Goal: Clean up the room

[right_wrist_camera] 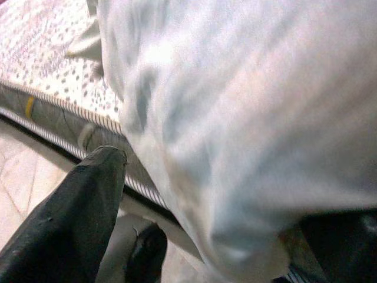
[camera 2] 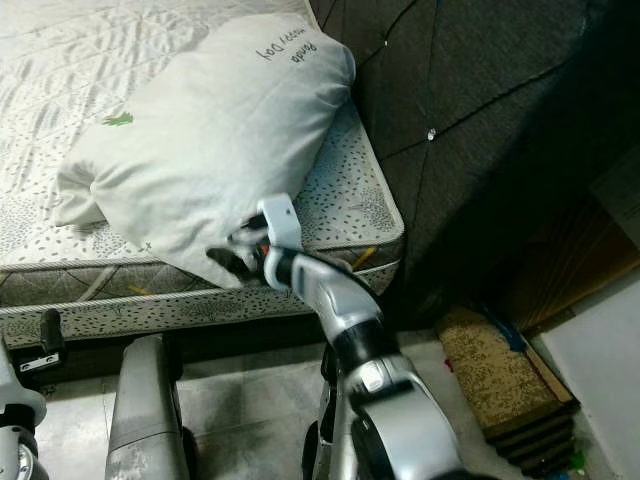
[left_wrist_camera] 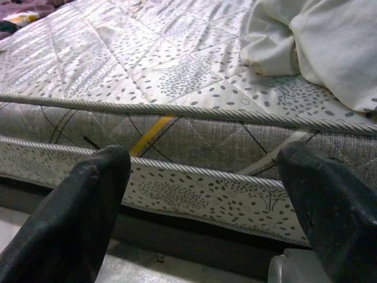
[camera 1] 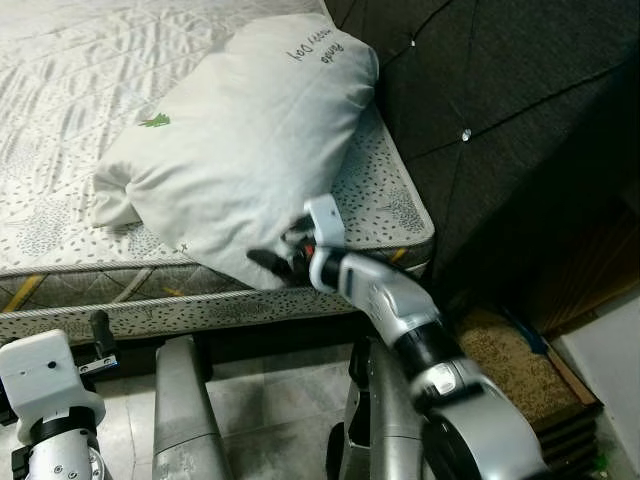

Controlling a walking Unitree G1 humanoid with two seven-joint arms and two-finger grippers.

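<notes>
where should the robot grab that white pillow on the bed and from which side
Probably the white fabric pillow's lower corner, which overhangs the patterned mattress's near edge. Come from the floor side, fingers straddling that corner: it is thinner than the plump middle. The right gripper is already there, open; the left gripper idles low.

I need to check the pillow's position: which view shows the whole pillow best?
Left eye view: the whole pillow lies on the mattress, its corner overhanging by the right gripper. The right eye view matches it. Right wrist view is a blurred close-up; left wrist view catches its edge.
</notes>
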